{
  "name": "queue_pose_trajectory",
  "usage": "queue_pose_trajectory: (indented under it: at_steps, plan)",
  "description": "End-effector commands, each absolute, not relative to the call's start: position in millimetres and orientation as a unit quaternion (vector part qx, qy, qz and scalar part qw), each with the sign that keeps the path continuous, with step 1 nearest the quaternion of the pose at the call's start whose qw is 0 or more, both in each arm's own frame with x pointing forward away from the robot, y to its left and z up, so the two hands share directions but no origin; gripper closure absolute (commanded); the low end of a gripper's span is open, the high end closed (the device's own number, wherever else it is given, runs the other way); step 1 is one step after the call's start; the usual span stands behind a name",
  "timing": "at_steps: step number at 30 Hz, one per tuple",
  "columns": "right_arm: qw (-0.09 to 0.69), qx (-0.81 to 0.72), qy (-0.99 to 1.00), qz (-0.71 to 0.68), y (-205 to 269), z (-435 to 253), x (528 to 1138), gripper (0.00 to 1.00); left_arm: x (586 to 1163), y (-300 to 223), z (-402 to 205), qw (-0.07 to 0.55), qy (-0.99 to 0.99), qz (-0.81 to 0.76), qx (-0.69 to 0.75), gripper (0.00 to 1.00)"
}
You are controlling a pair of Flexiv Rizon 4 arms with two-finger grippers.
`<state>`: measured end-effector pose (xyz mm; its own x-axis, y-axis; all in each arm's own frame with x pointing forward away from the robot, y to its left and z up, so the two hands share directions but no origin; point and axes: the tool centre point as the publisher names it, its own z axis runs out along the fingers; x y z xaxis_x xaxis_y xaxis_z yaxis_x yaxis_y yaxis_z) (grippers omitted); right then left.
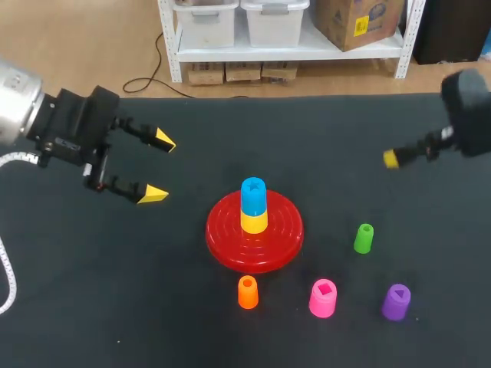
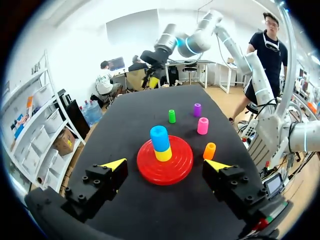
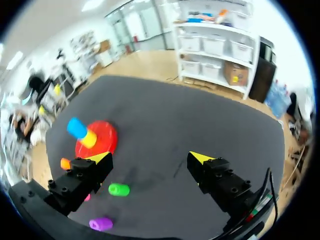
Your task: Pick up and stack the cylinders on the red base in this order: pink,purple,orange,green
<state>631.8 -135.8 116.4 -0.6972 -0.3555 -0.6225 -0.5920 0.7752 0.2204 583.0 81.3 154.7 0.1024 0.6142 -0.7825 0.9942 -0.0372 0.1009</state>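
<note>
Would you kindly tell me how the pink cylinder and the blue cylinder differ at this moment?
The blue cylinder sits stacked on a yellow cylinder on the red base; the pink cylinder stands on the black table, off the base. The pink cylinder's top shows a square opening; the blue cylinder's looks star-shaped. Both stand upright, and neither is held.

From overhead I am seeing only one yellow tip of my right claw [image 1: 391,159]. The other is hiding behind it, and the right arm [image 1: 469,115] is running off the edge. In the right wrist view the pink plastic cylinder [image 3: 88,198] is showing only as a sliver behind that claw, and the orange plastic cylinder [image 3: 65,163] is partly covered too.
</note>
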Motion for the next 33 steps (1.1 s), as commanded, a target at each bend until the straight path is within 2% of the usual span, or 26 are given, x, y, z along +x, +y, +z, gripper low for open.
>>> queue_pose_trajectory:
  at_steps: [1, 27, 33]
  plan:
    - [0.290, -0.311, 0.885, 0.190, -131.3, 118.0, 583.5, 0.00, 582.8, 81.9, 153.8, 0.337, 0.606, -0.283, 0.662, 0.00]
    - [0.205, -0.564, 0.777, 0.192, -65.8, 113.7, 469.5, 0.00, 582.8, 81.9, 153.8, 0.337, 0.606, -0.283, 0.662, 0.00]
    - [0.208, -0.542, 0.777, 0.243, -68.3, 116.7, 463.6, 0.00, 582.8, 81.9, 153.8, 0.337, 0.606, -0.283, 0.662, 0.00]
